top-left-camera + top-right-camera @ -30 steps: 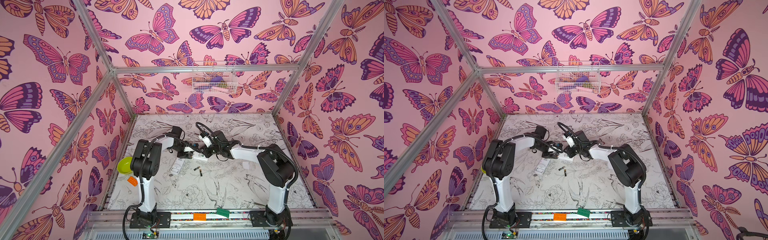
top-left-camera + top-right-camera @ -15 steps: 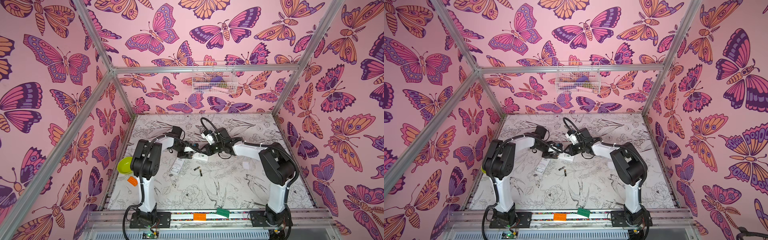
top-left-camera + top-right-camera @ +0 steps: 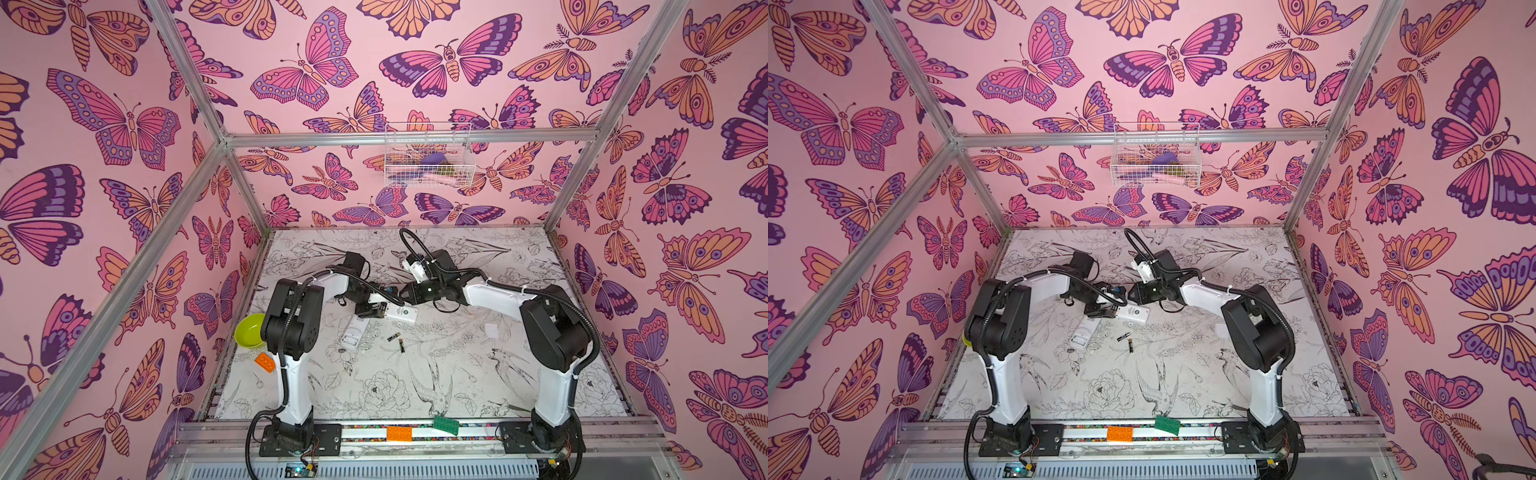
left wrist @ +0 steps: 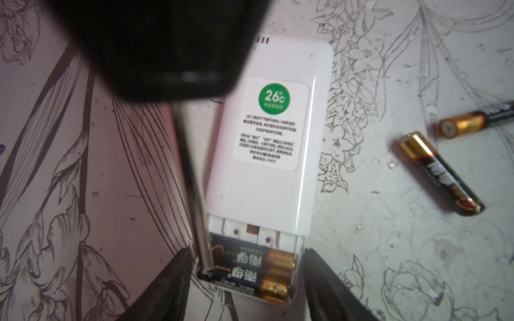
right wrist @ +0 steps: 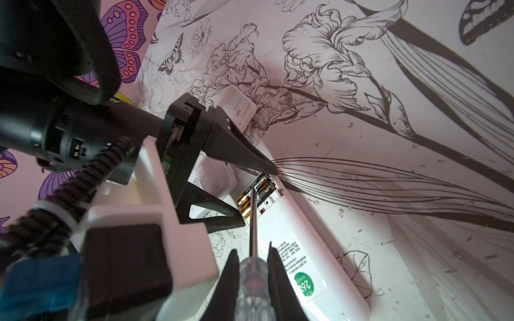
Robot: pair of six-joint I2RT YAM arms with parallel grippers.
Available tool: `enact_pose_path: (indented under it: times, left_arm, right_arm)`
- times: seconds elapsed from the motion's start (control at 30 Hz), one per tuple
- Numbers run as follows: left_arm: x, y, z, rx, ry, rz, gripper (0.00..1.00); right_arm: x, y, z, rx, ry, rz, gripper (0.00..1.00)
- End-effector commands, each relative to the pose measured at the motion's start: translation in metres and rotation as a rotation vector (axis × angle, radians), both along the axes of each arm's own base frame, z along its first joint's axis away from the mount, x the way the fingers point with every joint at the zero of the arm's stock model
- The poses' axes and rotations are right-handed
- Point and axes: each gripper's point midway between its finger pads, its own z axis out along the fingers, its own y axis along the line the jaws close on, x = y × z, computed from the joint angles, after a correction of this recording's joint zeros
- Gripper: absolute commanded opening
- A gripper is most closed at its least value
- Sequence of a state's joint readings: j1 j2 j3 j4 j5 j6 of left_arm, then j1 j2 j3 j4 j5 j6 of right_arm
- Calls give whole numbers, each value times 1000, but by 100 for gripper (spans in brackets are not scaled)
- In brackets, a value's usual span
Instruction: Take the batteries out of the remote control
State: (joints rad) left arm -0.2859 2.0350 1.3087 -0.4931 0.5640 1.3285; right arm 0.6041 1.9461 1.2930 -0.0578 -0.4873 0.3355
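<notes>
Right gripper (image 5: 252,248) is pinched narrow on the clear handle of one screwdriver (image 5: 253,222). The shaft tip sits in the open battery bay of a white remote (image 4: 267,172). Left gripper (image 4: 247,251) stands fairly wide, with one jaw on each side of the remote's bay end. A thin gap shows on one side, so it clamps nothing.

Batteries come to four. Two (image 4: 244,259) lie side by side in the bay, gold ends showing. Two lie loose on the table (image 4: 389,250) near the remote, one (image 4: 439,173) just beside the other (image 4: 472,122), not touching.

Remotes come to two: the one under the grippers, and a second remote (image 3: 353,334) lying flat beside it, nearer the left arm. Around them are one green bowl (image 3: 249,330), two orange bricks (image 3: 264,362) (image 3: 399,433), one green brick (image 3: 446,424), one wire basket (image 3: 428,156) on the back wall and one small white square (image 3: 491,330).

Both top views show the loose pair only as tiny dark bars, and the grippers cover the bay. Only the wrist views show the two batteries inside. The left wrist view alone gives both loose batteries in detail. The right wrist view alone shows the grip on the handle.
</notes>
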Motion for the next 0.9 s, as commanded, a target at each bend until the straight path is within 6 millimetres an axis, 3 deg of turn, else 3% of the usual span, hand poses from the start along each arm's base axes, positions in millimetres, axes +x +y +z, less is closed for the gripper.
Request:
enact_pose_path:
  times: [0.0, 0.2, 0.57, 0.87]
  left_arm:
    - [-30, 18, -42, 141, 112, -10, 73]
    - [-39, 18, -40, 167, 177, -4, 66]
    - [-46, 18, -38, 165, 213, 19, 68]
    - [-43, 19, -36, 149, 195, 32, 68]
  right_arm:
    - [5, 1, 7, -12, -95, 19, 0]
    - [10, 7, 0, -10, -203, 87, 0]
    - [-6, 15, -6, 28, -226, 216, 0]
    - [-7, -2, -4, 139, -184, 252, 0]
